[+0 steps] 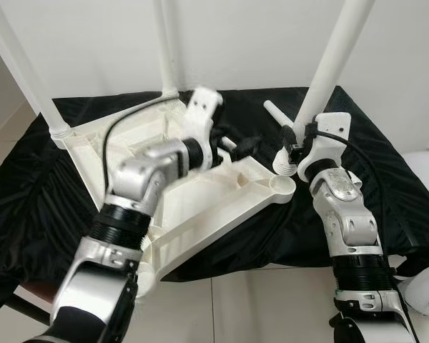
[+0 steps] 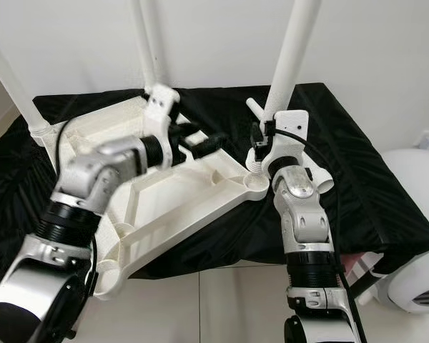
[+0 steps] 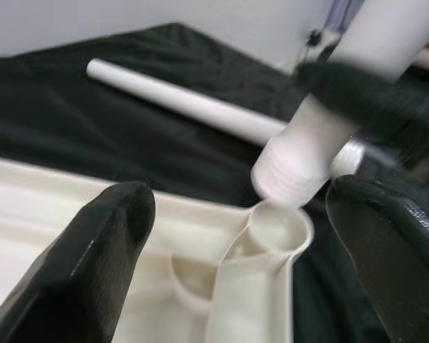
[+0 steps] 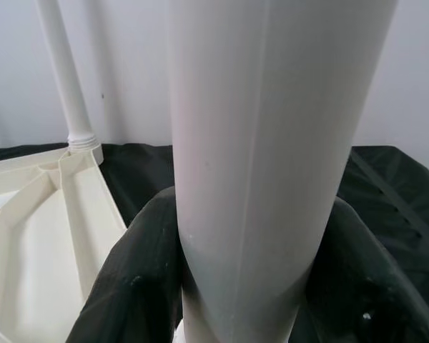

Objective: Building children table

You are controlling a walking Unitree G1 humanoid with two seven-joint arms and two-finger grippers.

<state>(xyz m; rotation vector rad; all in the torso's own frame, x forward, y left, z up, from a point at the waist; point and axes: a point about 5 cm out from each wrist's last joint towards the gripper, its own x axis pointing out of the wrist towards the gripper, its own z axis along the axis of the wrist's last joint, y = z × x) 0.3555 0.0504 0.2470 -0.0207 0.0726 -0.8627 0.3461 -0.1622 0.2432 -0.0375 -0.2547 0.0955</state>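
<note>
Here: right tool clamped on leg, threaded end just over the tabletop socket; left tool wide, at nine o'clock.

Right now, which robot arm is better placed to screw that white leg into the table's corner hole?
The right. Its end effector already grips the table leg, whose threaded end hangs just above the corner socket. The left end effector is open and holds nothing.
</note>
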